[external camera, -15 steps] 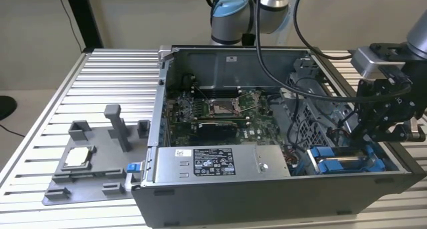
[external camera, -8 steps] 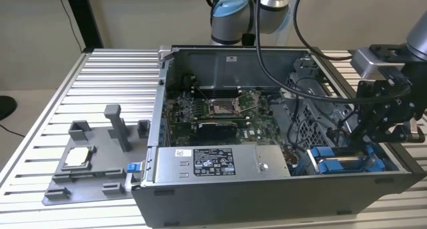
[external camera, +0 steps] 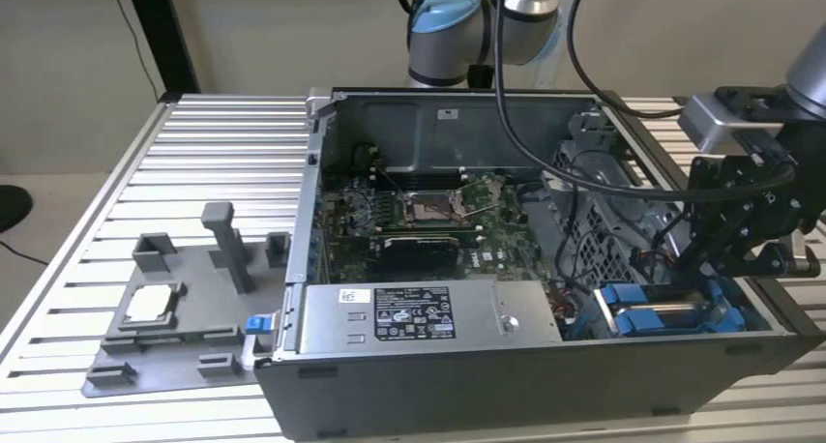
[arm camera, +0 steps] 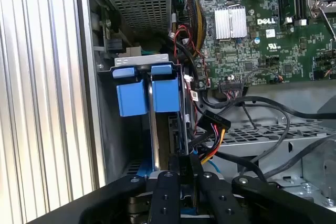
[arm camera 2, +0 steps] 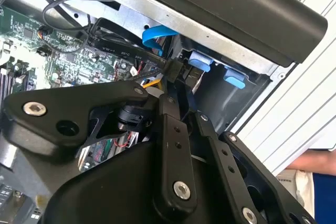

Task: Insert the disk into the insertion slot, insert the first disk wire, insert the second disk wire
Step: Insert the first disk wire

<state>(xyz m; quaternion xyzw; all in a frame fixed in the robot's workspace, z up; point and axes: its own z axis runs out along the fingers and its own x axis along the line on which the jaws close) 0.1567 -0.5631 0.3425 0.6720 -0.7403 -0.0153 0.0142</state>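
Insertion slot (external camera: pixel 659 319) — the blue-railed bay in the near corner of the computer case (external camera: pixel 516 390), at the exterior view's right. Gripper (arm camera 2: pixel 178 90) is just beside it — jaws narrow, clamped on the black disk wire connector (arm camera 2: pixel 172 67). The case stands on the ribbed desk (external camera: pixel 193 143).

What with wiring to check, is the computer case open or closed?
Open: no side panel covers the computer case; the motherboard and insertion slot lie exposed, and the gripper, shut on a disk wire, is inside.

Arm (external camera: pixel 798 71) arches in from the exterior view's right, wrist tipped down; gripper (external camera: pixel 713 269) hangs low, fingers (arm camera: pixel 169 184) pinched close together in the first wrist view.
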